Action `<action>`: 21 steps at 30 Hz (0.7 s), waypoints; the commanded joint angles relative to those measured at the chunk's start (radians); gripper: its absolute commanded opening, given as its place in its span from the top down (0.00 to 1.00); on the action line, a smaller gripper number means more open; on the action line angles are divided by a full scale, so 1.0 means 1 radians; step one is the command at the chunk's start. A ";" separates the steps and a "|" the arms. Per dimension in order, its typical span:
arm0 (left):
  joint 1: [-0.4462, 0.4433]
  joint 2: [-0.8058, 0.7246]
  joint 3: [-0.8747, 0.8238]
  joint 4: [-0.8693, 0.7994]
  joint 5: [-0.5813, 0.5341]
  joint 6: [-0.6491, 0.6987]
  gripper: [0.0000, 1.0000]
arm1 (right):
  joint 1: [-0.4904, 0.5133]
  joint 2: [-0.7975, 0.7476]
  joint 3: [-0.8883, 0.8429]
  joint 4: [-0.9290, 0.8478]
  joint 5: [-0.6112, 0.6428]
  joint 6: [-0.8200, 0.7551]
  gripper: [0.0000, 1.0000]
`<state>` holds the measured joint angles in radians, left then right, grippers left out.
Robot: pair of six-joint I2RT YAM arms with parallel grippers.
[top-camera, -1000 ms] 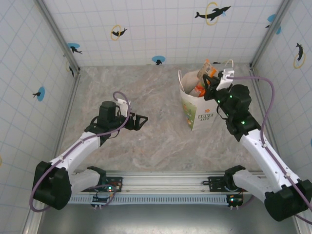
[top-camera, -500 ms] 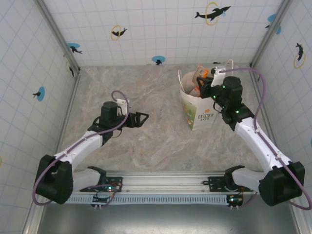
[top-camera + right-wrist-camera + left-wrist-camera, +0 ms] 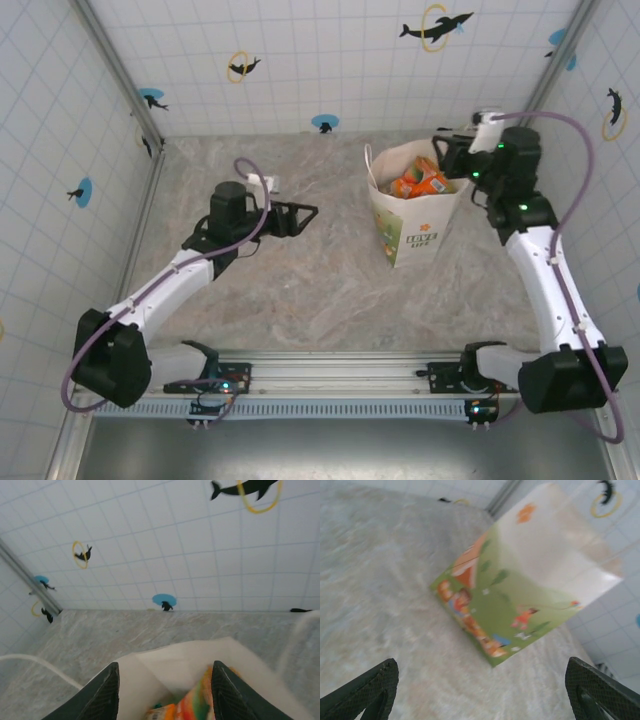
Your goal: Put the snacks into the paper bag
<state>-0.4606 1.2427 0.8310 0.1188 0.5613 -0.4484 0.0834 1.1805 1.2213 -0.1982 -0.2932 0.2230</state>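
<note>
The left arm reaches forward from its base with the elbow low. Its wrist is turned so the left gripper (image 3: pixel 303 214) points level to the right, jaws spread wide and empty. The right arm stretches far forward, wrist bent leftward, and the right gripper (image 3: pixel 447 160) is likewise parted, holding nothing.

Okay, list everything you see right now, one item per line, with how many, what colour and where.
paper bag: one, white with a colourful cartoon print, standing open on the far right of the table
snacks: several, exact count unclear, mostly orange, inside the bag
table: one, grey-beige marble pattern, under everything
dolphin stickers: several, black with blue or yellow rings, on the white tiled walls
rail: one, silver, near edge
left pincer: one, black, open, mid-table, pointing toward the bag
right pincer: one, black, open, above the bag's mouth
</note>
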 commanded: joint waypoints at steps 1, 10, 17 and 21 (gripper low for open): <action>-0.056 0.042 0.090 0.046 0.038 0.019 0.13 | -0.143 -0.026 0.073 -0.064 -0.189 0.047 0.49; -0.142 0.224 0.348 0.131 0.080 -0.070 0.15 | -0.427 0.052 0.085 0.085 -0.545 0.276 0.50; -0.185 0.334 0.456 0.256 0.156 -0.157 0.16 | -0.427 0.124 0.063 0.268 -0.639 0.433 0.52; -0.196 0.372 0.498 0.260 0.160 -0.172 0.18 | -0.404 0.150 0.059 0.267 -0.631 0.425 0.53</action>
<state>-0.6483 1.5944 1.2781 0.3164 0.6842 -0.5861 -0.3386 1.3182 1.2930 0.0006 -0.8818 0.6155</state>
